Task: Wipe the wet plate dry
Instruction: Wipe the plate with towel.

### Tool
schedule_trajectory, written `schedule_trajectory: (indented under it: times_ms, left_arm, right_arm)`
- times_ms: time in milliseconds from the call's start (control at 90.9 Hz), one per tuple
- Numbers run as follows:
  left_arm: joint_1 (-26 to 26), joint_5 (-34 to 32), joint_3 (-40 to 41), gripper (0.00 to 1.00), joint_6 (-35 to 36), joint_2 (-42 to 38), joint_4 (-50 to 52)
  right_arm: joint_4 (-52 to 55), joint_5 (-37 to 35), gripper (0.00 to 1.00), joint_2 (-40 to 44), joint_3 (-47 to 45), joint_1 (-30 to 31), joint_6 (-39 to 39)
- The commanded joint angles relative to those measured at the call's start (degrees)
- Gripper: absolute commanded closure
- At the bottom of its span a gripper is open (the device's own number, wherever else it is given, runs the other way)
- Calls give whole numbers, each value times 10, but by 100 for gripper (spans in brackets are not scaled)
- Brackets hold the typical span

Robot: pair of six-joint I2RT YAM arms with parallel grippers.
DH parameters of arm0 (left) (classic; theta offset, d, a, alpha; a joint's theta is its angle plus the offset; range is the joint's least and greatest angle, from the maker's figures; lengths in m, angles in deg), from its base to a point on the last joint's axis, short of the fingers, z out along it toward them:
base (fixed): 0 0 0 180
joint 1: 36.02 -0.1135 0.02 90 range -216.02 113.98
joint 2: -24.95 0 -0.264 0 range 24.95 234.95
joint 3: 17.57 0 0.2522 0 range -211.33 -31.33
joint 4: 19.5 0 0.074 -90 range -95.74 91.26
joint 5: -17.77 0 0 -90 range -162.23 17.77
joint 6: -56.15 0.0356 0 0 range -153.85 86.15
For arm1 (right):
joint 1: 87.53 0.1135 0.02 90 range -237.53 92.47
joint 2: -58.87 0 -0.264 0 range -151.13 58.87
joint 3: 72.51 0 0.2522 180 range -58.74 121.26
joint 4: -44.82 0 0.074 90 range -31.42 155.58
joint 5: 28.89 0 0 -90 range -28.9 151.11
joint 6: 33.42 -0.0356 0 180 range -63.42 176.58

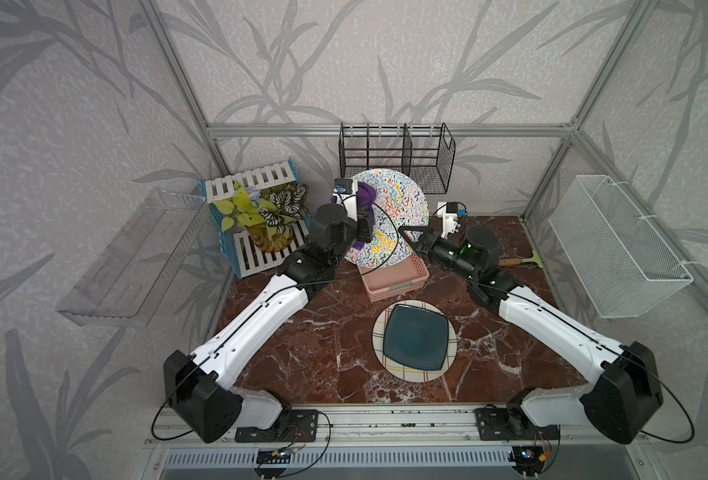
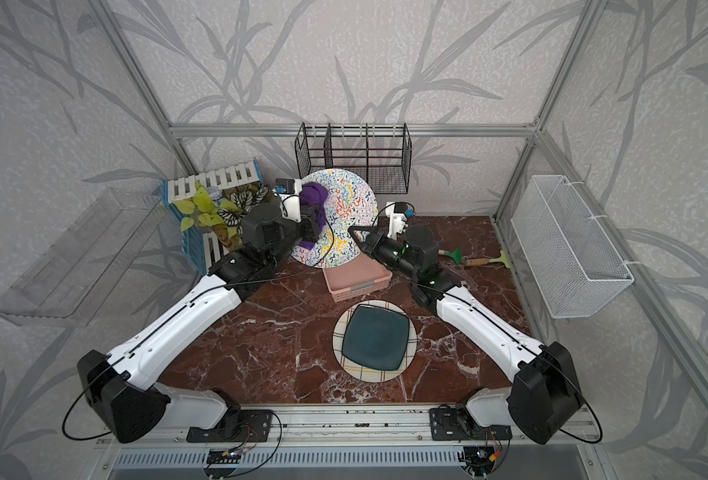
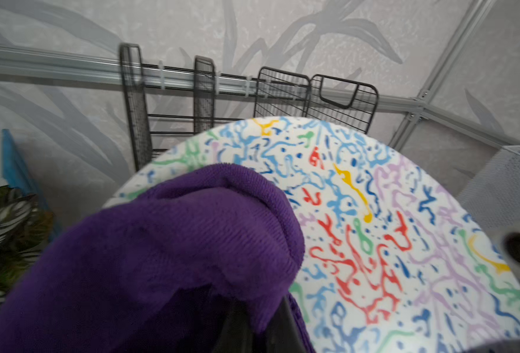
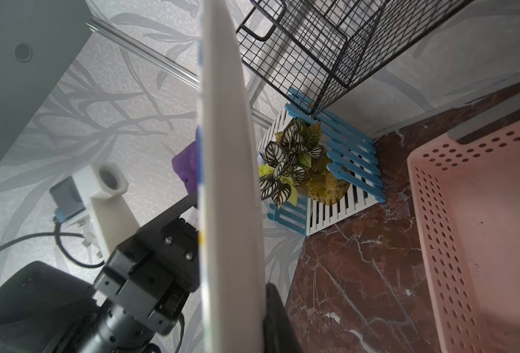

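Left wrist view shows the plate [image 3: 374, 229] tilted on edge, the cloth [image 3: 161, 259] pressed to its patterned face; in a top view it hangs just above the basket [image 1: 393, 286]. The right gripper [image 1: 408, 237] is clamped on the plate's rim over the basket; the left gripper [image 1: 364, 226] is closed on the cloth. Wiping seems in hand; next the cloth must sweep the uncovered face against a firm rim grip.

Laboratory robot cell dressed as a home kitchen corner: an aluminium frame [image 1: 269, 129] carries leaf-patterned wall panels [image 1: 94, 124] around a marble-look worktop [image 1: 302, 332] with a black wire rack [image 1: 393, 153], a potted plant [image 1: 269, 216] and bench-mounted robot arms [image 1: 256, 320].
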Motion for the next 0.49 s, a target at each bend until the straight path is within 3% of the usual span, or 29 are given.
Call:
schedule_trajectory:
  times_ms: [0, 77, 198, 363, 484]
  left_arm:
    - [29, 43, 23, 100, 15, 28, 52]
    - [2, 8, 20, 100, -12, 25, 55]
    - [-53, 28, -32, 100, -7, 38, 80]
    - [-2, 102, -108, 100, 88, 99, 136]
    - [19, 136, -91, 100, 65, 106, 116]
  right_arm:
    - [-128, 28, 100, 35, 67, 10, 11]
    - [-133, 54, 100, 25, 71, 12, 8]
    - [-121, 72, 100, 28, 56, 46, 33]
    - [-92, 67, 100, 35, 44, 72, 67]
    - [-88, 41, 100, 51, 38, 42, 74]
